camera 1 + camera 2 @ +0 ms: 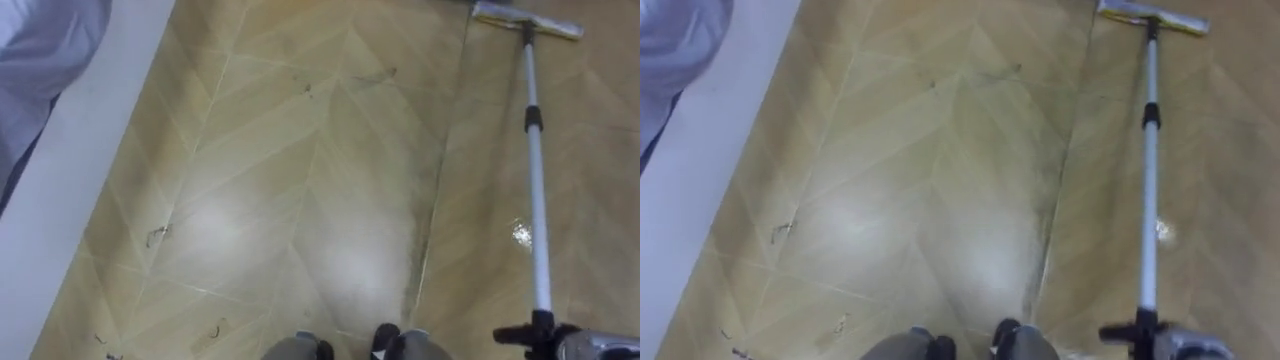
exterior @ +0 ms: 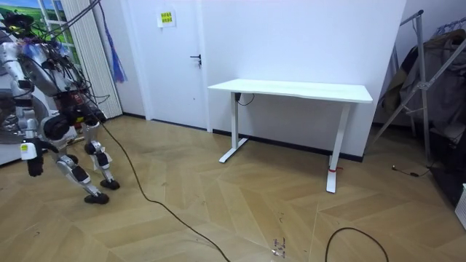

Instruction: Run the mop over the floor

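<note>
A: Count, task thing first.

B: One mop. Its flat head (image 1: 527, 20) lies on the wood floor (image 1: 300, 200), far end, to the robot's right. One pale pole (image 1: 538, 210) runs from it straight back toward the robot. One black collar (image 1: 533, 118) sits on the upper part of the pole.

A: Who has the near end?

B: Right hand (image 1: 600, 348), low in the right corner. A black clamp-like piece (image 1: 535, 335) sits on the pole just beside it. Hand meets the pole there. Fingers: cannot tell whether curled round it or loose, since the frame edge cuts them off.

A: The other hand?

B: In the room view one hanging hand (image 2: 33, 166) shows low at the robot's side. Which side, cannot tell. Fingers too small to read.

A: Floor?

B: At least four dark scuffs; one (image 1: 157, 235) near a white strip (image 1: 90, 170) along the robot's left. One bright glint (image 1: 520, 235) just beside the pole. One blue-grey cloth (image 1: 40, 50) past the strip, far left corner.

A: Room?

B: Robot stands at the room view's left edge, knees bent. One white desk (image 2: 291, 90) against the wall, well apart from it. One door (image 2: 175, 65) between them. One rack (image 2: 422, 87) far right.
</note>
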Robot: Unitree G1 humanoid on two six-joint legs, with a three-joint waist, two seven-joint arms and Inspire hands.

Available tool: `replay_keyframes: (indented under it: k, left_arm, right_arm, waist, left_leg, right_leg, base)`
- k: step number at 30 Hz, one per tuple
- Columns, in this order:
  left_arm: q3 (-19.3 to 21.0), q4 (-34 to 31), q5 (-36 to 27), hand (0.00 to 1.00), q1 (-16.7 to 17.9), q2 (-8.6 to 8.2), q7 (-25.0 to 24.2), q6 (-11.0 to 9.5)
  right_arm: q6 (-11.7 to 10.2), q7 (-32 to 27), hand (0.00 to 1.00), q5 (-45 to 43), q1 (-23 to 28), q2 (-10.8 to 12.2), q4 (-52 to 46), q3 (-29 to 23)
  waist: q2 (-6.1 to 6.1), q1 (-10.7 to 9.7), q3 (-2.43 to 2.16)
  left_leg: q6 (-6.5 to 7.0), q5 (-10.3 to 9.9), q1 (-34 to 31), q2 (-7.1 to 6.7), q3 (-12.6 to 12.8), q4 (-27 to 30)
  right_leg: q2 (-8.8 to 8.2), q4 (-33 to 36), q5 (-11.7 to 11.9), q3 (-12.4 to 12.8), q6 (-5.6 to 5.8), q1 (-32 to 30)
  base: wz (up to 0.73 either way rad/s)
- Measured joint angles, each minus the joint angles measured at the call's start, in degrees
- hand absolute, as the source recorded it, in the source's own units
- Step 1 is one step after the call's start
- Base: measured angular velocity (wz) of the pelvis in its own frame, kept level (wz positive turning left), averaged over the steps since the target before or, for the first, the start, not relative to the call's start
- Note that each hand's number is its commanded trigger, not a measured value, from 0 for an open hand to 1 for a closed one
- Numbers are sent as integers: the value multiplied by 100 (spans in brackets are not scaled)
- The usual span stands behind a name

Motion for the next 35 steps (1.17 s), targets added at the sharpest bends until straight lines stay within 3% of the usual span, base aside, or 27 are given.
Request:
replay_keyframes:
  k: [3,6,9,11,13,14,17,23,29,35]
  left_arm:
    - [41,61,142,0,46,-49,-56,25]
    - [40,51,364,0,116,-167,-103,135]
    - [132,144,522,0,43,-213,-67,102]
    - [271,201,596,0,32,-282,-55,92]
    - [289,285,681,0,35,-284,-24,47]
    - [291,291,695,0,39,-282,42,12]
    - [598,332,692,0,101,-283,179,6]
    - [1172,356,743,0,221,-282,310,4]
    - [1191,355,1007,0,372,-294,321,96]
    - [1197,246,1017,0,400,-319,320,209]
  right_arm:
    - [-38,183,100,-5,327,48,78,-83]
    - [-233,263,100,-6,623,161,84,-59]
    - [-401,219,100,38,1032,540,119,-64]
    - [-503,225,100,163,1481,760,160,-59]
    - [-511,235,100,115,1796,835,159,14]
    - [-510,243,100,-22,1965,839,161,15]
    - [-503,205,100,-686,2313,839,155,-27]
    - [-389,96,100,-1763,2779,905,-141,-247]
    - [-178,129,100,-2206,2827,1057,-303,-478]
    - [6,85,100,-2305,2823,1142,-475,-591]
  waist:
    - [-70,36,-4]
    - [-21,29,9]
    - [49,-102,0]
    - [146,-224,-54]
    - [134,-297,-97]
    - [167,-443,-135]
    - [156,-580,-161]
    - [-27,-739,-208]
    - [-133,-821,-189]
    - [-127,-825,-164]
  left_leg:
    - [-63,-49,217,89,59,-48]
    - [-54,-90,658,100,62,-660]
    - [-5,-24,1224,126,9,-1360]
    - [-31,145,1797,175,19,-1896]
    - [-45,361,2281,151,67,-2496]
    - [-50,495,2537,104,3,-2821]
    - [-88,694,3211,92,172,-3454]
    - [-171,788,4009,126,180,-3866]
    - [-175,789,4458,187,174,-4040]
    - [-175,789,4535,184,180,-4045]
  right_leg:
    - [98,-75,-74,26,10,237]
    - [147,-403,105,40,-10,538]
    - [231,-931,315,-28,-32,1025]
    - [337,-1499,513,-30,-17,1626]
    - [352,-1950,653,-16,-10,2064]
    - [352,-2191,720,-28,15,2290]
    - [396,-2478,756,118,18,2744]
    - [519,-2848,756,213,17,3391]
    - [613,-3162,808,226,11,3904]
    - [612,-3151,809,235,14,3958]
  base:
    - [35]
    - [-12]
    - [3]
    - [-2]
    - [-5]
    - [9]
    - [-20]
    - [-17]
    - [-1]
    - [-1]
